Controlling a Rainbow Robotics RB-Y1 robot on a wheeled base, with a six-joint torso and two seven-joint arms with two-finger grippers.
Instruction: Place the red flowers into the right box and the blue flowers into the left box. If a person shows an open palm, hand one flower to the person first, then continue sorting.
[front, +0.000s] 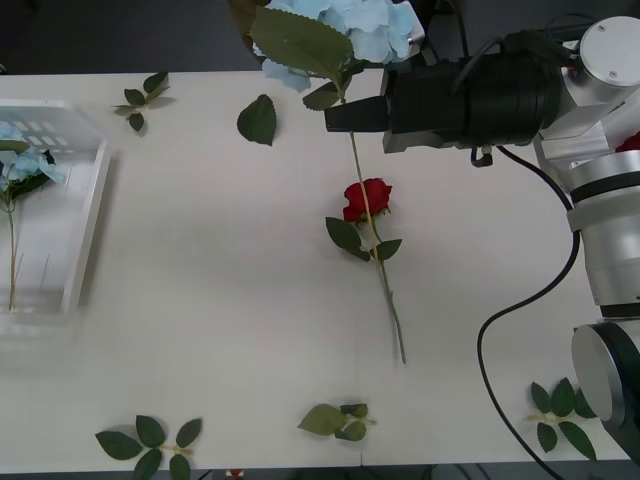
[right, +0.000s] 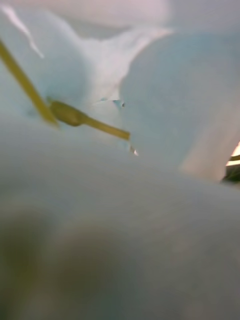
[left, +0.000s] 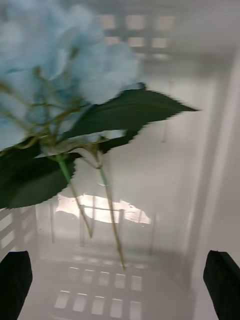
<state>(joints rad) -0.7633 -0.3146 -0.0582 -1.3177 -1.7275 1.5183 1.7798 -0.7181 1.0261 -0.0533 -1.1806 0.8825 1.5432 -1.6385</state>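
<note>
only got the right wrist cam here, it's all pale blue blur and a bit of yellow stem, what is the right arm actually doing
Observer: The right gripper is raised over the far table edge, at the stem of a blue hydrangea lifted off the table.
Operator: anything left on the table
Observer: One red rose lies mid-table beneath that stem.
Operator: and the left box
Observer: The left gripper is open over the slotted basket; blue hydrangeas already lie inside.

Pale blue petals of a blue flower press close, blurred. A thin yellow-green stalk with a small knob crosses them, lying against the petals.
</note>
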